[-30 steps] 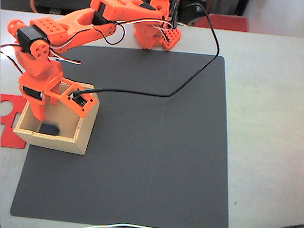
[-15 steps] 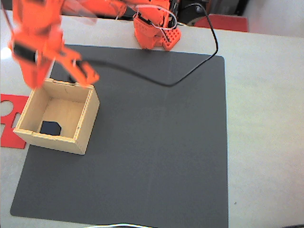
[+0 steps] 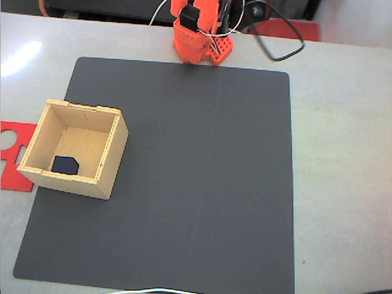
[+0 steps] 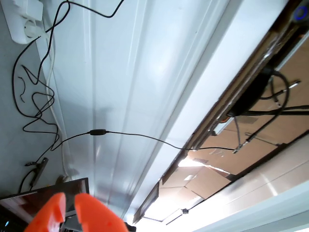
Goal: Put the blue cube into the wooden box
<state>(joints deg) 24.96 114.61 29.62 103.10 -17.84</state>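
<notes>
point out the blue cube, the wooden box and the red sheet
blue cube (image 3: 64,165), fixed view, on its dark top face
wooden box (image 3: 111,152), fixed view, on the top edge of its right wall
red sheet (image 3: 12,132), fixed view, on the flat part left of the box

Fixed view: high above, looking steeply down on the dark mat (image 3: 196,177) and pale table (image 3: 343,122), arm base (image 3: 199,37) at the top edge. Wrist view: rides the arm, tilted up and away at a white wall (image 4: 125,87) with trailing cables (image 4: 38,111), orange gripper (image 4: 70,212) tips poking in bottom left. No scene overlap between the two.
</notes>
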